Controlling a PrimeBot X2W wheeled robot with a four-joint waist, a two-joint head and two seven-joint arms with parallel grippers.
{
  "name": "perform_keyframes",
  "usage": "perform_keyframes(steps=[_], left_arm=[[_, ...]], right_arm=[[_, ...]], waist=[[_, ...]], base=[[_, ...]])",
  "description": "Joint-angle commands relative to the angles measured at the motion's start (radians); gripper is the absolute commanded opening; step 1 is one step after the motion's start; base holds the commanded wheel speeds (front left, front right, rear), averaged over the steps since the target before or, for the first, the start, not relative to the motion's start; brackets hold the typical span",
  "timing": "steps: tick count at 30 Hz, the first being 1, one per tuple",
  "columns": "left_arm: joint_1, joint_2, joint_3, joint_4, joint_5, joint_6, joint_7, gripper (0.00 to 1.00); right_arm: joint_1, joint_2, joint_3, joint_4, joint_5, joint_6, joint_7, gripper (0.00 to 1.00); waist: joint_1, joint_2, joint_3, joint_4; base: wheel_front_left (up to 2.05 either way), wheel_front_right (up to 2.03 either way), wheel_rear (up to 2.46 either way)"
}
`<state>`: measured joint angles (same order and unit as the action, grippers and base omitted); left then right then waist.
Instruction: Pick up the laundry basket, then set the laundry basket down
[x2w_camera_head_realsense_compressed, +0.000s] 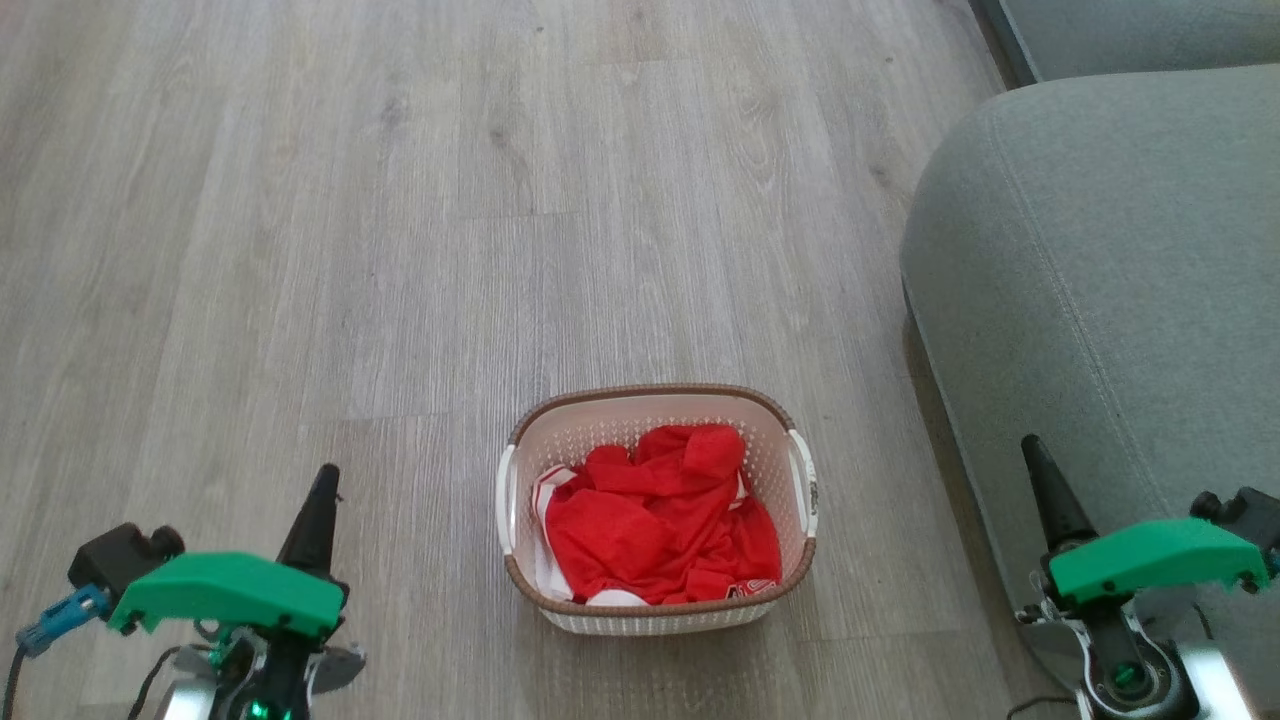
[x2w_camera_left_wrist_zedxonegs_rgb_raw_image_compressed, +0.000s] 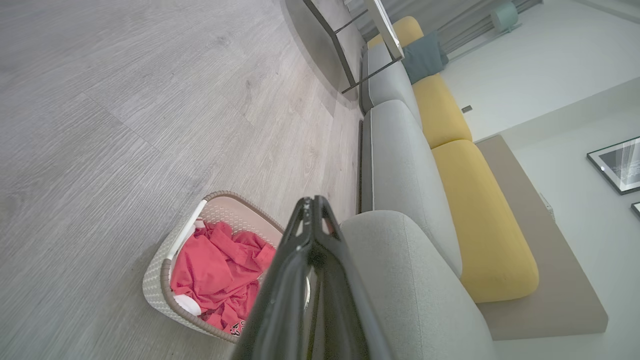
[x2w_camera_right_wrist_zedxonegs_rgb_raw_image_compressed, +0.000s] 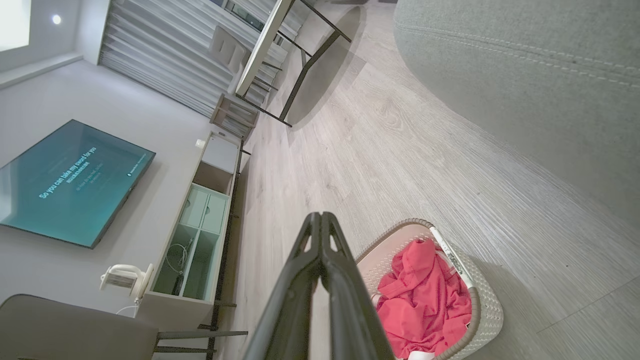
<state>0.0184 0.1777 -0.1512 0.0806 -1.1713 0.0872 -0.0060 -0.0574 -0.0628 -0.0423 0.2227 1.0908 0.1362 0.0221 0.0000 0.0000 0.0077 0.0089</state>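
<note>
**Q:** What is nearest?

**A:** Two grippers at the near edge, each with a green plastic cover and dark tapering fingers. The left gripper (x2w_camera_head_realsense_compressed: 322, 482) is near left and the right gripper (x2w_camera_head_realsense_compressed: 1036, 452) near right. In each wrist view the jaws are pressed together at the tips, pinching nothing.

**Q:** Where is the basket?

**A:** The basket (x2w_camera_head_realsense_compressed: 650, 618) stands upright on the floor (x2w_camera_head_realsense_compressed: 400, 250), near centre, between the grippers and well apart from both. A grey sofa (x2w_camera_head_realsense_compressed: 1100, 250) is to its right, close but not touching.

**Q:** Which step is this?

**A:** It can't be settled. A basket on the floor with both grippers clear fits the moment before a lift, and equally the moment after it is set down. I won't name a next move.

**Q:** What is it made of?

**A:** It is cream plastic, a rounded rectangle dotted with small holes, with a brown woven-look rim. A thin white handle (x2w_camera_head_realsense_compressed: 506, 500) sits on each side. Crumpled red cloth (x2w_camera_head_realsense_compressed: 660, 520) lies inside. The floor is pale wood-grain plank and the sofa is matte fabric with stitched seams.
</note>
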Motion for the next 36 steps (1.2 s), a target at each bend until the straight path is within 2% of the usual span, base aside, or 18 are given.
perform_keyframes(steps=[1, 36], left_arm=[[-0.06, 0.002, 0.036, -0.026, -0.021, -0.01, 0.003, 0.0], [-0.101, -0.062, 0.17, 0.032, -0.379, -0.089, 0.053, 0.0]], right_arm=[[-0.05, -0.018, 0.005, -0.026, 0.026, -0.003, 0.005, 0.0], [-0.067, -0.067, 0.039, 0.018, 0.485, -0.005, -0.002, 0.0]], waist=[[0.0, 0.0, 0.0, 0.0], [0.0, 0.0, -0.009, -0.007]], base=[[0.0, 0.0, 0.0], [0.0, 0.0, 0.0]])
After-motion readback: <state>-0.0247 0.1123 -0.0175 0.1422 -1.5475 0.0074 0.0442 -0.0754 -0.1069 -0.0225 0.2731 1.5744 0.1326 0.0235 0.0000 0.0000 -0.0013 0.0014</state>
